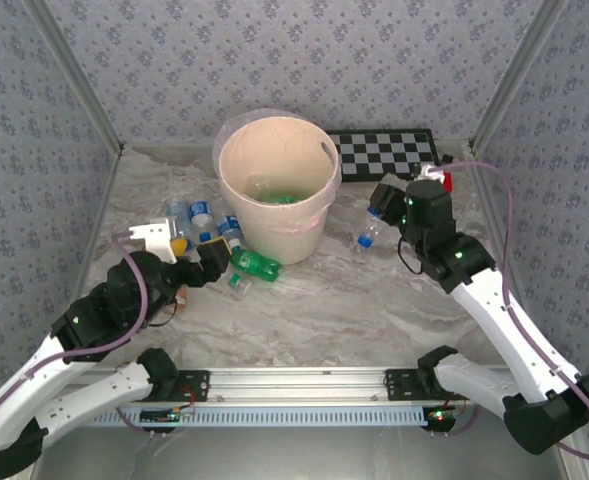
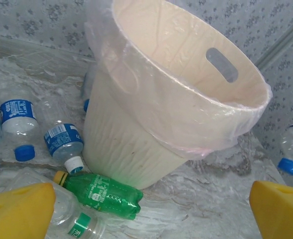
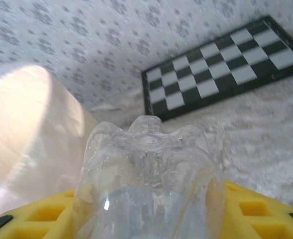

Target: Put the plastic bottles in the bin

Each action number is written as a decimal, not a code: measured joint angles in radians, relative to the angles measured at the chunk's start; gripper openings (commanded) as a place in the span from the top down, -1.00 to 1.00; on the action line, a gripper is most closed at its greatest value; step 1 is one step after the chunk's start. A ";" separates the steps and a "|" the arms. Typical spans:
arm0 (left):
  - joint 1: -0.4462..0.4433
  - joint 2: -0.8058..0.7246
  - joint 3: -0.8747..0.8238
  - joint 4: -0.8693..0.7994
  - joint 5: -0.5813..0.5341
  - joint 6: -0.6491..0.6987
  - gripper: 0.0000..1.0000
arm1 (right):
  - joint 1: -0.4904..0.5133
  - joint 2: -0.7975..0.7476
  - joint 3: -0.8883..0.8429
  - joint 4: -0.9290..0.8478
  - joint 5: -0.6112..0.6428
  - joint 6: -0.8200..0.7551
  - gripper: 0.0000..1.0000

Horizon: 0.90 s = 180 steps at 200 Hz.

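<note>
While your right end effector (image 1: 379, 218) is clamped on the base end of a clear bottle (image 3: 148, 179), the step in hand is the carry to the bin (image 1: 244, 160). The top view puts that bottle low on the bin's right side, cap end slanting down toward the tabletop (image 1: 354, 300), with the checkerboard (image 1: 384, 152) just behind. The cap has cleared the surface. Something green lies on the bin's floor, probably bottles already delivered, so I judge the job part done.

Your next move calls for height first. Raise the bottle above the rim before swinging left, because the bin wall stands close beside it and a sideways sweep would knock the bin or snag its thin liner (image 2: 151, 107). Release only once the bottle hangs over the opening.

Your left end effector (image 1: 206, 262) hovers with its yellow fingers (image 2: 17, 206) spread wide and nothing between them, over the cluster on the bin's left. A green bottle (image 2: 104, 193) lies on its side against the bin's foot, and blue-labelled bottles (image 2: 18, 112) lie beyond it. The green one looks the easiest next pick, though you should approach across its body, since it may roll.
</note>
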 measured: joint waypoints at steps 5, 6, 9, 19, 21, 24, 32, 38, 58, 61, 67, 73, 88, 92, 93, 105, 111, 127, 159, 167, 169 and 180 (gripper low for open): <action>0.000 -0.003 -0.002 0.000 -0.006 -0.002 -0.99 | 0.008 0.005 0.024 -0.003 0.002 -0.012 -0.05; 0.000 -0.004 -0.003 0.000 -0.006 -0.002 -0.99 | 0.008 0.006 0.027 -0.004 0.002 -0.014 -0.05; 0.000 -0.008 -0.003 0.000 -0.010 -0.004 -1.00 | 0.015 0.012 0.046 -0.004 0.003 -0.021 -0.05; 0.000 -0.016 -0.005 -0.002 -0.019 -0.008 -1.00 | 0.035 0.034 0.101 0.000 0.011 -0.044 -0.05; 0.000 -0.017 -0.005 -0.003 -0.021 -0.009 -0.99 | 0.039 0.039 0.113 0.001 0.011 -0.047 -0.05; 0.000 -0.020 -0.005 -0.003 -0.024 -0.011 -1.00 | 0.047 0.047 0.130 0.004 0.012 -0.055 -0.05; 0.000 -0.026 -0.006 -0.005 -0.032 -0.012 -0.99 | 0.070 0.070 0.175 0.010 0.020 -0.074 -0.06; 0.000 -0.029 -0.006 -0.007 -0.036 -0.013 -1.00 | 0.091 0.090 0.211 0.015 0.027 -0.090 -0.07; 0.000 -0.037 -0.006 -0.010 -0.045 -0.016 -1.00 | 0.152 0.166 0.326 0.035 0.046 -0.140 -0.10; 0.000 -0.037 -0.006 -0.011 -0.047 -0.016 -1.00 | 0.160 0.177 0.343 0.037 0.047 -0.148 -0.10; 0.000 -0.040 -0.006 -0.015 -0.048 -0.018 -1.00 | 0.175 0.201 0.373 0.042 0.050 -0.163 -0.10; 0.000 -0.041 -0.006 -0.018 -0.050 -0.018 -1.00 | 0.191 0.231 0.410 0.045 0.053 -0.182 -0.10; 0.000 -0.047 -0.006 -0.020 -0.053 -0.019 -0.99 | 0.222 0.310 0.500 0.055 0.056 -0.227 -0.11; 0.000 -0.048 -0.006 -0.021 -0.054 -0.019 -0.99 | 0.229 0.335 0.526 0.056 0.056 -0.237 -0.12; 0.000 -0.048 -0.006 -0.022 -0.054 -0.019 -0.99 | 0.230 0.339 0.531 0.055 0.056 -0.239 -0.12; 0.000 -0.054 -0.006 -0.025 -0.054 -0.018 -0.99 | 0.245 0.410 0.604 0.050 0.055 -0.266 -0.12; 0.000 -0.057 -0.006 -0.027 -0.054 -0.018 -0.99 | 0.249 0.442 0.635 0.049 0.054 -0.276 -0.12; 0.000 -0.064 -0.006 -0.039 -0.054 -0.018 -0.99 | 0.256 0.525 0.705 0.034 0.053 -0.303 -0.12; 0.000 -0.080 -0.005 -0.052 -0.054 -0.018 -0.99 | 0.270 0.629 0.750 -0.006 0.057 -0.338 -0.12; 0.000 -0.084 -0.005 -0.053 -0.054 -0.018 -0.99 | 0.274 0.642 0.750 -0.016 0.060 -0.343 -0.12; 0.000 -0.085 -0.005 -0.053 -0.054 -0.018 -0.99 | 0.275 0.645 0.750 -0.019 0.061 -0.346 -0.12; 0.000 -0.089 -0.005 -0.053 -0.057 -0.018 -0.99 | 0.280 0.655 0.750 -0.026 0.063 -0.354 -0.12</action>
